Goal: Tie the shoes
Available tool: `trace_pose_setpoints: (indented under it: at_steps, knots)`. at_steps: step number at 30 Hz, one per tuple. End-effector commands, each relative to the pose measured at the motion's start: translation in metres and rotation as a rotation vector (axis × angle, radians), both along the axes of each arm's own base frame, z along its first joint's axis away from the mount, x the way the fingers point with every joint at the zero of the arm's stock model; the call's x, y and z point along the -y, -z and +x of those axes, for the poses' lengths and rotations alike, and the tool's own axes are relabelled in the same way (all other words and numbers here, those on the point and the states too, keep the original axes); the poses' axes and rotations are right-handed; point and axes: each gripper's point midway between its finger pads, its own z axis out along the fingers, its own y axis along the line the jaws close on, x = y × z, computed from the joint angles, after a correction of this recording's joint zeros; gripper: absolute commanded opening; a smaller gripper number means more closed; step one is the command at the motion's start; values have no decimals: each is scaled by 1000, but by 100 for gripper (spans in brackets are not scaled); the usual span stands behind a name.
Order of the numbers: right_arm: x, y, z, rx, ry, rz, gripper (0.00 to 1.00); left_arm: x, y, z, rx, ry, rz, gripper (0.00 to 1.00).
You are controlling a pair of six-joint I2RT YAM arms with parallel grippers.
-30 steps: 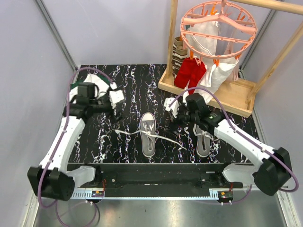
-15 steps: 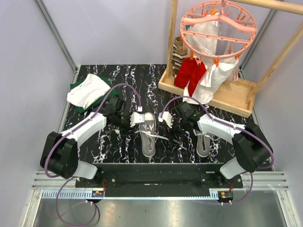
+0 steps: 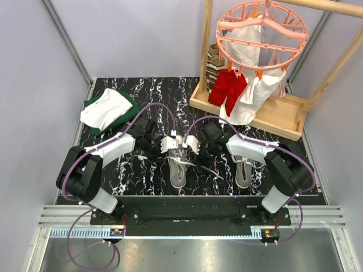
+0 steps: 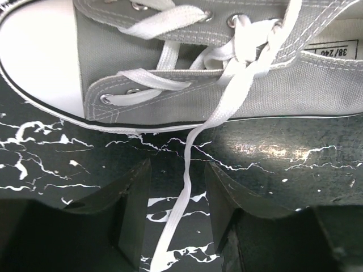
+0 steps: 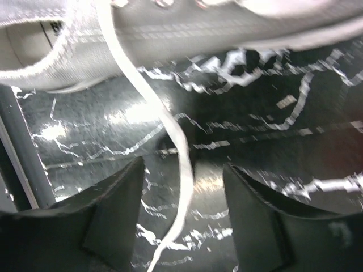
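One grey shoe (image 3: 177,163) lies mid-table with its white toe cap toward the back edge; the other shoe (image 3: 244,168) lies to its right. My left gripper (image 3: 169,144) is low at the left side of the middle shoe and my right gripper (image 3: 191,144) at its right side. In the left wrist view a white lace (image 4: 182,192) runs from the shoe (image 4: 187,68) down between the open fingers (image 4: 135,212), touching neither; the gripper (image 4: 178,211) straddles it. In the blurred right wrist view another lace (image 5: 180,148) hangs from the shoe (image 5: 85,51) between the open gripper (image 5: 184,212).
Folded white and green clothes (image 3: 108,107) lie at the back left. A wooden rack (image 3: 249,110) with a pink round hanger (image 3: 261,31), red and white garments stands at the back right. The right arm crosses in front of the right-hand shoe.
Both arms have swung inward from the table's sides down to the middle shoe. Both grippers have narrowed from wide open, each now straddling a lace.
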Motion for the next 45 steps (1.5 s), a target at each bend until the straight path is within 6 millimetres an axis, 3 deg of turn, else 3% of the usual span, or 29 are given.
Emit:
trace_pose_setpoints:
  at_steps: [1, 14, 20, 26, 32, 34, 35, 36, 40, 45]
  knots:
    - [-16, -2, 8, 48, -24, -5, 64, 10, -6, 10, 18, -14, -34, 46]
    - [-32, -9, 22, 45, 8, 22, 56, 24, -9, -1, -53, -46, -127, 36]
    - [-37, -10, 23, 32, 3, 38, 45, 23, -9, -3, -53, -38, -128, 23]
    - [-36, -13, 17, 21, -7, 51, 40, 22, -5, -8, -67, -28, -126, 34]
    - [-36, -13, 17, 17, 0, 49, 19, 21, 1, -8, -91, -36, -106, 30]
    - [-35, -12, 17, 24, -1, 43, 12, 21, 2, -7, -93, -38, -104, 26]
    - [-32, -11, 18, 31, 3, 31, 2, 21, 1, -7, -95, -38, -105, 23]
    - [-29, -10, 17, 37, -1, 22, 0, 21, 1, -7, -96, -40, -105, 14]
    - [-18, -8, 13, 53, 6, 0, 0, 20, -5, -7, -92, -52, -111, 0]
    - [-11, -15, 6, 57, 37, 5, 0, 8, -15, -4, -77, -87, -126, 0]
